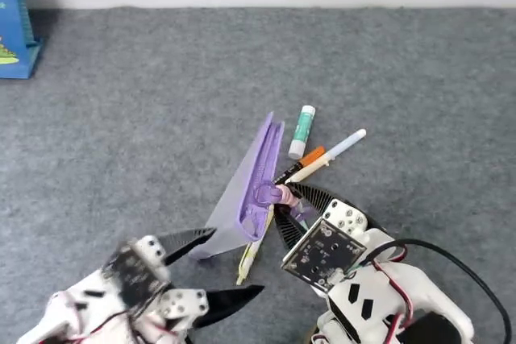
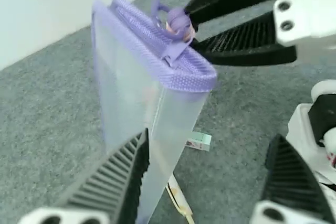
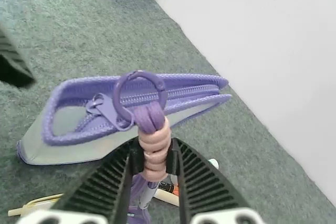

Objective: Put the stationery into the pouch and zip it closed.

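The left tool (image 1: 239,260) sits open around the near end of the pouch (image 1: 250,191), seemingly to steady it on edge. The right tool (image 3: 153,150) is clamped on the zipper pull (image 3: 151,124), probably to work the zip. Beyond, the glue stick (image 1: 302,131) and pens (image 1: 326,155) lie on the table (image 1: 121,118), outside the pouch.

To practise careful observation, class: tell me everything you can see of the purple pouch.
The pouch is purple, with cloudy see-through plastic sides and a woven zip band on top. It hangs on edge above the grey carpet, zip upward and partly open. The right gripper pinches the pink cord tied to its zip ring. One finger of the open left gripper seems to rest against its side.
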